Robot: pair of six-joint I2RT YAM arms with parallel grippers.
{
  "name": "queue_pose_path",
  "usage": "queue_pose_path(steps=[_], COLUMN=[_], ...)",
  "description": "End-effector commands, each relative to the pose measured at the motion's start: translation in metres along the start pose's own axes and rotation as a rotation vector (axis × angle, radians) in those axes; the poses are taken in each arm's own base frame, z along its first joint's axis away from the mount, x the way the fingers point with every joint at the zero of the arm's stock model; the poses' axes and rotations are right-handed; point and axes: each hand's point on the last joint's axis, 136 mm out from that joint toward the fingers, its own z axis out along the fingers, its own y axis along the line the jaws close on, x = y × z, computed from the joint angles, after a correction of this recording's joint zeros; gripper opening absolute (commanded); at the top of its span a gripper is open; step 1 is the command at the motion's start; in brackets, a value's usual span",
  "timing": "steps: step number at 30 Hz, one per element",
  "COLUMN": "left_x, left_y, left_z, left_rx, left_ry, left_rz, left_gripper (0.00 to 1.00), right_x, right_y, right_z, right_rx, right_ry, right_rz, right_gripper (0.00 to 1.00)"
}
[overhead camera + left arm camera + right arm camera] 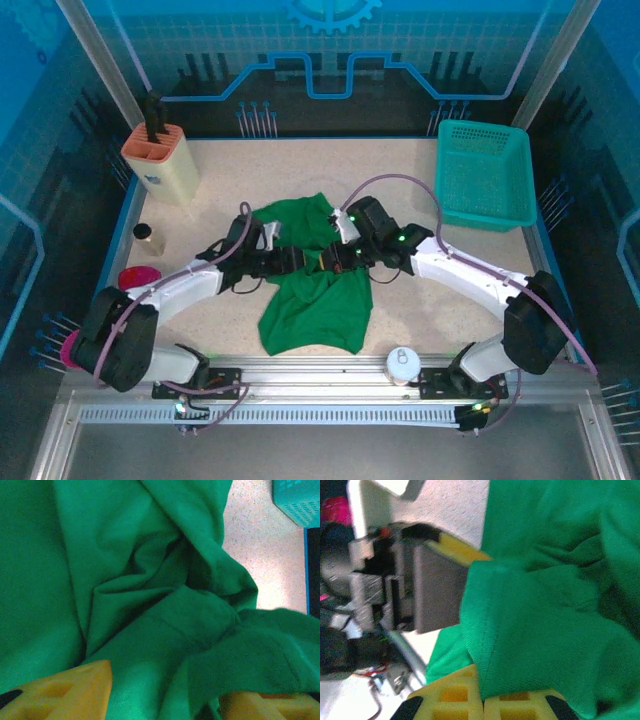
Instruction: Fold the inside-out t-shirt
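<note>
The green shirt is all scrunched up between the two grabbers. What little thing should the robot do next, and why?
Probably close the left gripper on the cloth. Its jaws stand apart with the t-shirt bunched between them, while the right gripper is shut on a fold.

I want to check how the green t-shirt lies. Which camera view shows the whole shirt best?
The top external view: the t-shirt shows nearly whole there, crumpled, with its outline clear. The left wrist view gives close folds of it; the right wrist view gives a cloth edge at the shut right gripper.
</note>
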Motion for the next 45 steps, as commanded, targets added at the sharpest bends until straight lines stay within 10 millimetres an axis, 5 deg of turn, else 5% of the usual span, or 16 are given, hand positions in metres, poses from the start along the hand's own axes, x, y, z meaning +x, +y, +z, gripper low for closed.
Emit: queue_pose_path(steps=[1,3,9,12,16,17,23,26,34,45], left_x=[-0.014,-0.014,-0.007,0.001,0.01,0.013,0.025,0.026,0.026,0.033], left_y=[-0.02,-0.023,-0.018,-0.016,-0.033,-0.04,-0.048,-0.051,-0.037,-0.033], left_z=[-0.001,-0.001,-0.007,-0.014,-0.029,-0.033,-0.052,-0.056,-0.055,-0.052], left_rx=[0.062,0.078,0.051,0.045,0.113,0.148,0.173,0.196,0.134,0.151], left_ry=[-0.005,-0.003,0.016,0.025,0.046,0.05,0.05,0.034,0.006,0.011], left_rz=[0.047,0.064,0.14,0.207,0.225,0.222,0.213,0.217,0.214,0.176], left_gripper=[0.57,0.54,0.06,0.0,0.0,0.0,0.0,0.0,0.07,0.38], right_x=[0.013,0.014,0.009,0.014,0.03,0.034,0.046,0.053,0.05,0.068], right_y=[0.042,0.052,0.048,0.018,-0.049,-0.052,0.0,0.034,0.101,0.09], right_z=[-0.016,-0.023,-0.048,-0.053,-0.035,-0.028,-0.002,0.005,-0.023,-0.005], right_rx=[-0.213,-0.249,-0.234,-0.136,0.133,0.12,-0.106,-0.184,-0.503,-0.487], right_ry=[0.089,0.095,0.089,0.126,0.212,0.227,0.237,0.275,0.221,0.257], right_rz=[-0.046,-0.079,-0.12,-0.111,-0.085,-0.079,-0.178,-0.266,-0.312,-0.277], right_gripper=[0.0,0.0,0.0,0.0,0.01,0.02,0.1,0.06,0.0,0.07])
